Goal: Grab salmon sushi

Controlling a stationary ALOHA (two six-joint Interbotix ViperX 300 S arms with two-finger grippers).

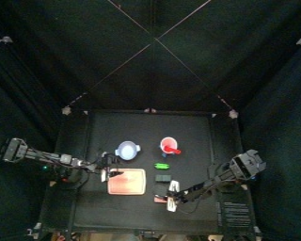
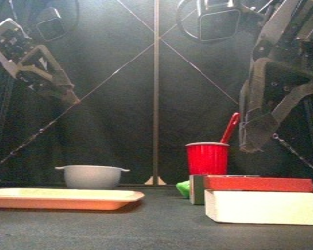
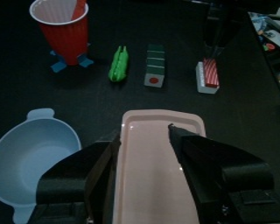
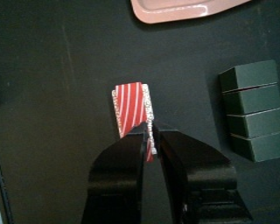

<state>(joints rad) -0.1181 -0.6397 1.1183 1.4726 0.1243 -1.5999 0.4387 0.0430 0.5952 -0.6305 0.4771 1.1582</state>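
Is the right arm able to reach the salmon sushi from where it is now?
Probably yes: the right gripper is above the red-and-white striped salmon sushi, jaws nearly closed, and nothing lies between them.

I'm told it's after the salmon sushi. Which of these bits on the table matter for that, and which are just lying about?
For the job:
- salmon sushi, the red-and-white striped piece
- right gripper, jaws nearly closed above it

Just lying about:
- red cup
- light blue bowl
- pink tray, under the resting left gripper
- green pod-shaped piece
- dark green sushi block
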